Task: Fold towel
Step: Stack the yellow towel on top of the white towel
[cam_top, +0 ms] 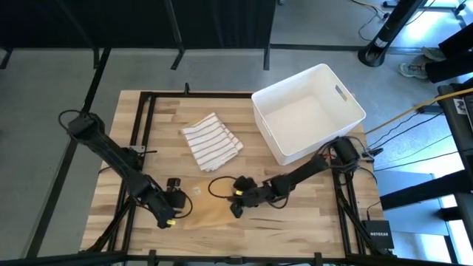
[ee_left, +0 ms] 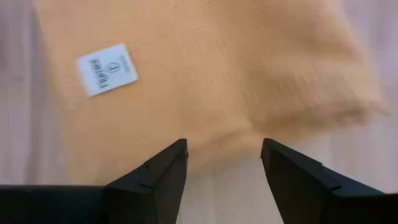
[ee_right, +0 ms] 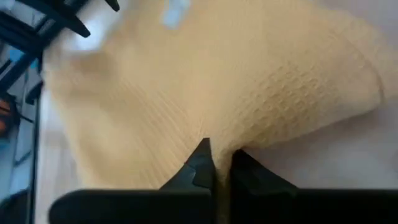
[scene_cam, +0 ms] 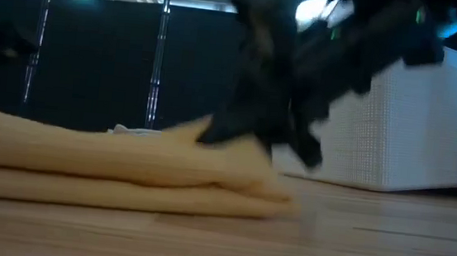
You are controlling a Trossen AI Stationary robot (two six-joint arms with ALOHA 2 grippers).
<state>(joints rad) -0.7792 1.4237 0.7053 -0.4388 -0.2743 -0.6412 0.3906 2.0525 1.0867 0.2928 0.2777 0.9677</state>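
A tan towel [cam_top: 209, 205] lies folded in layers [scene_cam: 117, 172] on the table near its front edge, a white label [ee_left: 107, 68] on its top. My right gripper [ee_right: 219, 163] is at the towel's right edge [cam_top: 236, 205], shut on it. My left gripper [ee_left: 225, 155] stands open at the towel's left edge [cam_top: 172, 214], slanting down, a finger on either side of the edge; I cannot tell whether it touches the cloth. My right gripper pinches the towel's right edge [ee_right: 217, 142] between its two fingers. It comes slanting down from the table's right side. In the low view its fingers sit on the upper layer at the towel's end [scene_cam: 247, 150]; that end is drawn up to them, the rest of the towel lies on the table.
A folded striped towel [cam_top: 212, 140] lies further back at the table's middle. A white bin [cam_top: 307, 111] stands at the back right, close behind my right arm. Bare wood lies along the front edge [cam_top: 295, 229].
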